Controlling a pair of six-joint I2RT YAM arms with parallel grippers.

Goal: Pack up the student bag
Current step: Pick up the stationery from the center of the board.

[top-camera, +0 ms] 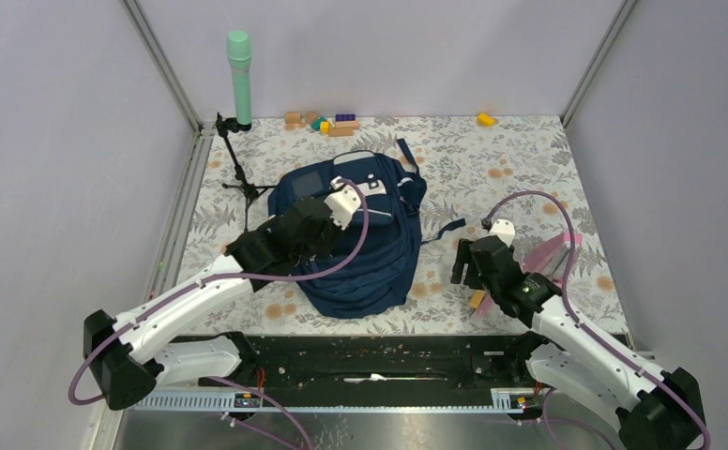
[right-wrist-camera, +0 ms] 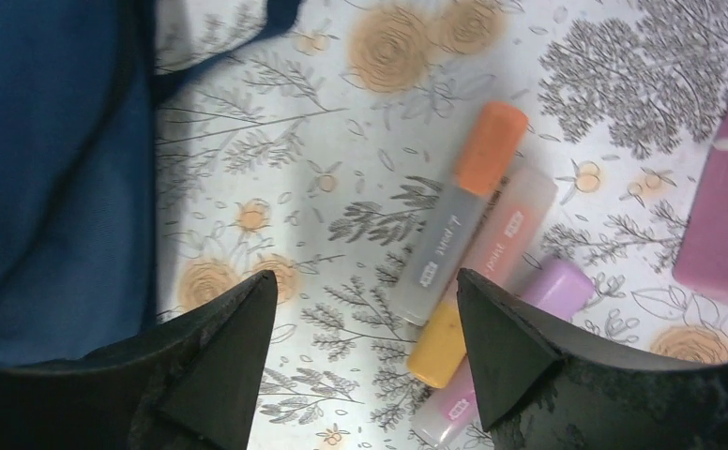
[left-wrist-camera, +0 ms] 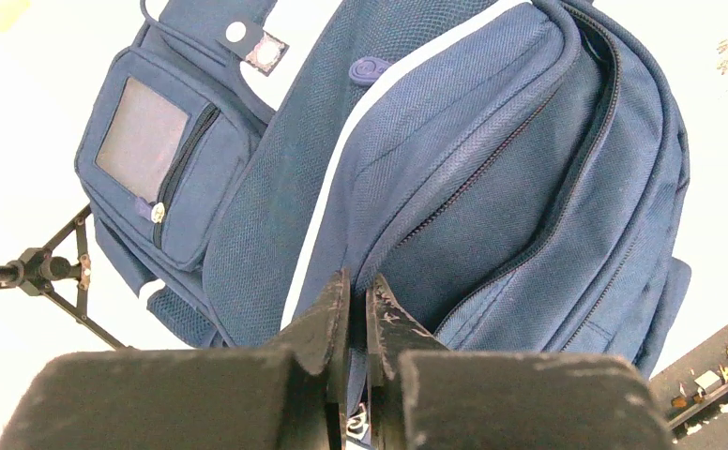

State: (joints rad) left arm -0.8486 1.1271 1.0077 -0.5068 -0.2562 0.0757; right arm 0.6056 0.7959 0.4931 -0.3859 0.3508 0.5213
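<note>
On the worktop: one student bag, left of centre, lying flat with its front face up
Bag axis: long axis runs near to far; carry loop and top point at the far wall, bottom points at the arm bases
Bag pocket: one small front pocket with a pale patch, at the bag's far-left corner
Pincers: two
Left pincer: fingers together over a zip seam of the bag; whether fabric or a zip pull is nipped cannot be told
Right pincer: fingers apart, gripping nothing, above the worktop just right of the bag
Markers: three, side by side below the right pincer: orange-capped marker, yellow-ended marker, lilac-capped marker
Pink case: one, cut off at the frame edge
Far edge: block cluster, too small to count; one yellow block well apart
Far-left corner: one tripod stand carrying one green cylinder
Hidden: left arm covers the bag's middle from above; shoulder straps mostly out of sight
</note>
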